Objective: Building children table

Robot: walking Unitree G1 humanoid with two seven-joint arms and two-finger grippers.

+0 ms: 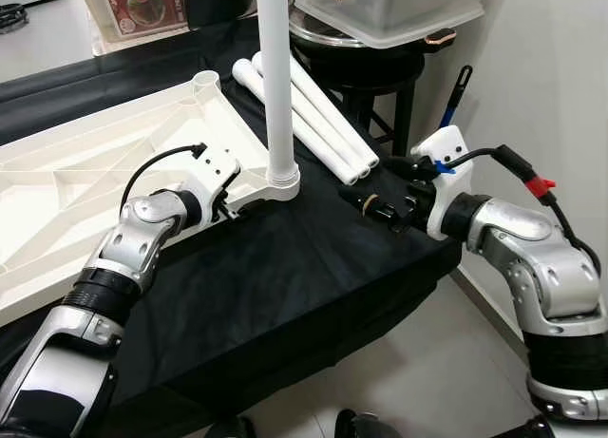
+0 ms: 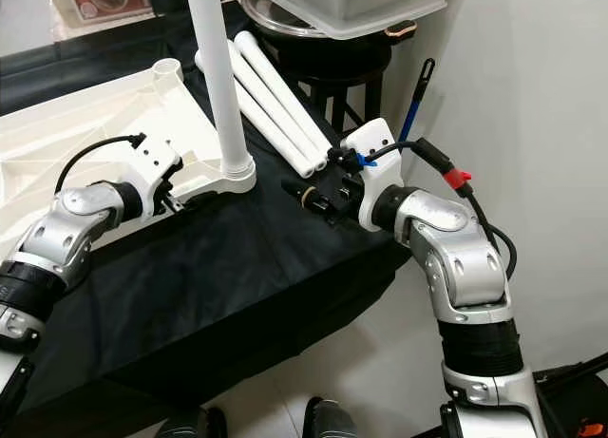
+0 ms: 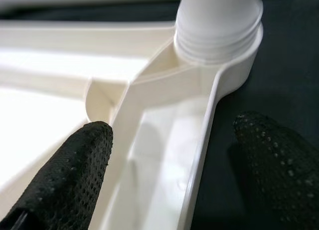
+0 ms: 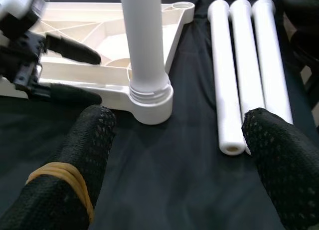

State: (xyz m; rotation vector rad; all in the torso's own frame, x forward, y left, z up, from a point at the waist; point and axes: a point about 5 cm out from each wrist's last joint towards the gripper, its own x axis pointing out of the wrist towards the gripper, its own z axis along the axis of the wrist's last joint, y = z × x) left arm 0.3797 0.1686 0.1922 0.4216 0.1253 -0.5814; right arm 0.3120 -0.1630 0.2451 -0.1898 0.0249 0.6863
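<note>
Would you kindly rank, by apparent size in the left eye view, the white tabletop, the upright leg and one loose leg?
1. White ribbed plastic tabletop
2. Upright white tube leg, cropped at the frame's top
3. Loose white tube leg, looking similar; unsure

White tabletop [image 1: 85, 162], white upright leg [image 1: 275, 67], three white loose legs [image 4: 244, 65]. Black cloth [image 1: 304, 286] over desk. Black dimpled fingertips [image 4: 94, 135]; yellow band [image 4: 62, 182] on one.

head eyes look down over the tabletop [image 1: 95, 162]; both wrist cameras face its corner leg [image 4: 142, 40], left very close.
</note>
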